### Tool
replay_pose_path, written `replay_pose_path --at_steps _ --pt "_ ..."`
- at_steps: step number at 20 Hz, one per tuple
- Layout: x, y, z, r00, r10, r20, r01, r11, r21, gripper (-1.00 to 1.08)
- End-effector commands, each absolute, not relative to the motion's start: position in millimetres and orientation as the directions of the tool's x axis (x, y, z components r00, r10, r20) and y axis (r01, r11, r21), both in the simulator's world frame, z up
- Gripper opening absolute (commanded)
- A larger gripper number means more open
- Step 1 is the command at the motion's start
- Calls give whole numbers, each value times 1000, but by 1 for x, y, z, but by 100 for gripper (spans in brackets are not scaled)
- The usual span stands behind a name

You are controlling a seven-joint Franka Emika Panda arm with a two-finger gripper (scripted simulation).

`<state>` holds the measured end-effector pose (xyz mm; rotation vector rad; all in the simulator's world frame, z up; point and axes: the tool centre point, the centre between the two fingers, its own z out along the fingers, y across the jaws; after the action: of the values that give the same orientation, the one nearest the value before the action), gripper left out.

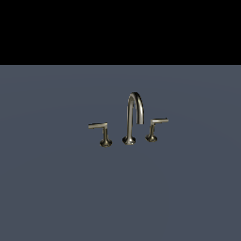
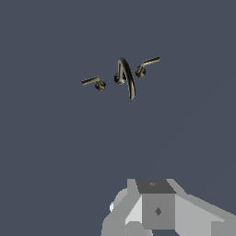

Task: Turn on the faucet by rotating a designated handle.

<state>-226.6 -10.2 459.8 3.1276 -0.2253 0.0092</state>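
Observation:
The brushed-metal faucet stands on the flat grey-blue floor (image 1: pixel 56 188), with its arched gooseneck spout (image 1: pixel 134 113) in the middle. The handle (image 1: pixel 154 128), a short thin bar on a leaning stem, is on the exterior view's right of the spout. The other lever (image 1: pixel 101 132) has a longer bar on an upright stem, on the exterior view's left. In the wrist view the spout (image 2: pixel 125 76) sits between two levers (image 2: pixel 92 81) (image 2: pixel 147 63); I cannot tell which is the handle. My gripper (image 2: pixel 154 205) shows only as grey blocks, well apart from the faucet. It is out of the exterior view.
The grey-blue floor (image 2: pixel 55 152) ends at a black band (image 1: pixel 120 28) behind the faucet. Nothing else stands on it.

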Motion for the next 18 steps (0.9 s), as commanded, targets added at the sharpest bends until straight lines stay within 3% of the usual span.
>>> replay_pose_path --at_steps 1,18 --pt "-215 -8 446 982 -188 6 -188 -982 5 -100" --pt "-109 -14 326 829 -559 3 -559 -829 0 -100"
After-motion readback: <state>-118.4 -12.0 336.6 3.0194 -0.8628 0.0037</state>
